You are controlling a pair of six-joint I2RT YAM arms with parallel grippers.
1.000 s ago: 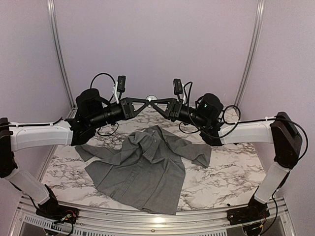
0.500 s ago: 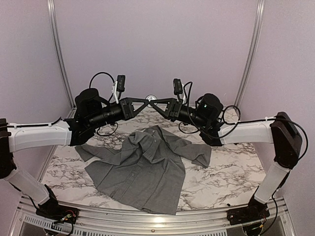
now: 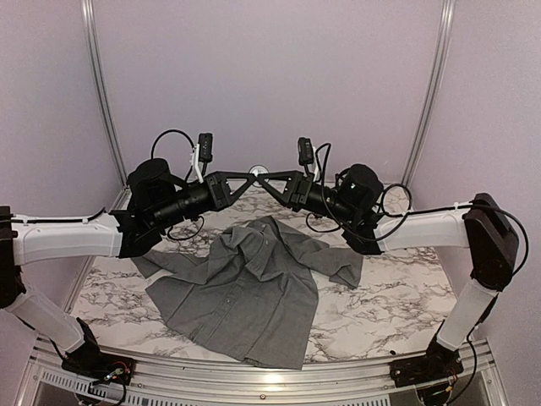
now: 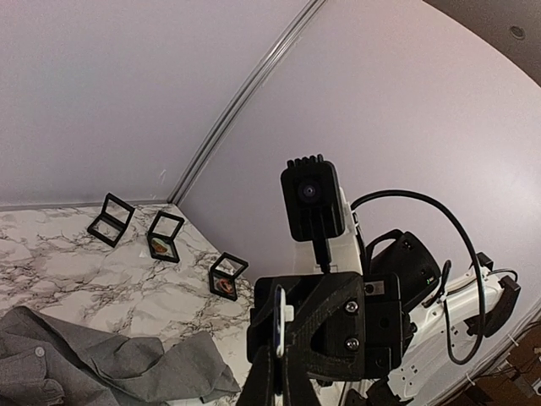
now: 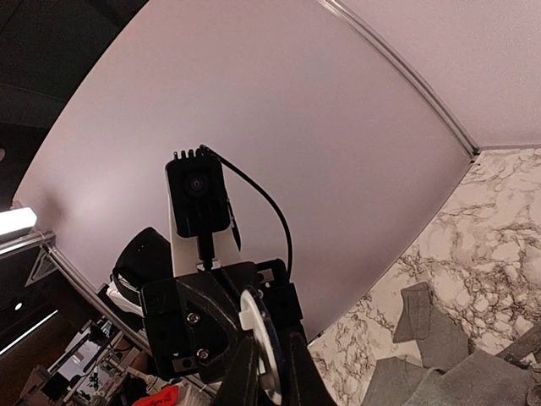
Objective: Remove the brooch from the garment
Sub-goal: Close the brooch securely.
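- Garment [image 3: 245, 288] lies spread on the worktop [image 3: 397, 304], centre.
- Raised above its collar, left gripper [image 3: 251, 174]: jaws together, pinching the thin white brooch [image 3: 260, 168].
- Right gripper [image 3: 270, 174], opposite: jaws barely apart, at the same brooch, not yet clamped on it.

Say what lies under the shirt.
The marble table shows all round the shirt, so the shirt rests on it. Anything beneath the cloth is covered and cannot be seen.
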